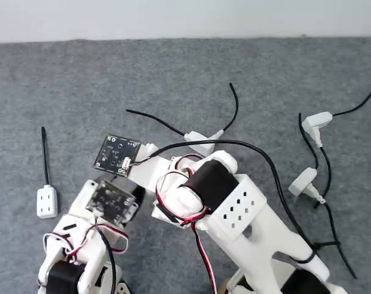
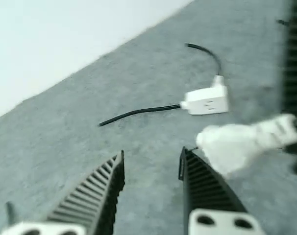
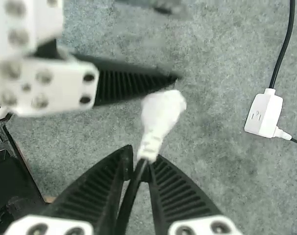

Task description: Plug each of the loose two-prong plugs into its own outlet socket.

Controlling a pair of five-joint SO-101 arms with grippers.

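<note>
In the high view I have the grey, felt-like table [image 1: 63,79], with both arms crowded at its near edge. A white block socket [image 1: 201,142] lies mid-table, with thin black cords leaving both its ends. A second socket [image 1: 46,202] sits toward the left edge. Two more sockets, both white, each with a plug in it, lie near the right edge.

In the left wrist view, the left gripper [image 2: 152,155] has its jaws partly open, with nothing between the black, ribbed, wedge-shaped fingers. Just past one finger is the held plug [image 2: 236,142], white, smooth and rounded. The block socket lies farther off on the table.

In the right wrist view, the right gripper [image 3: 141,156] has its jaws almost closed. They pinch the held plug at its narrow neck, and the black cord runs back between the ribbed fingers. The plug's bulbous body juts past the tips, close under a finger [image 3: 134,83] of the left gripper. The block socket lies off to one side.
</note>
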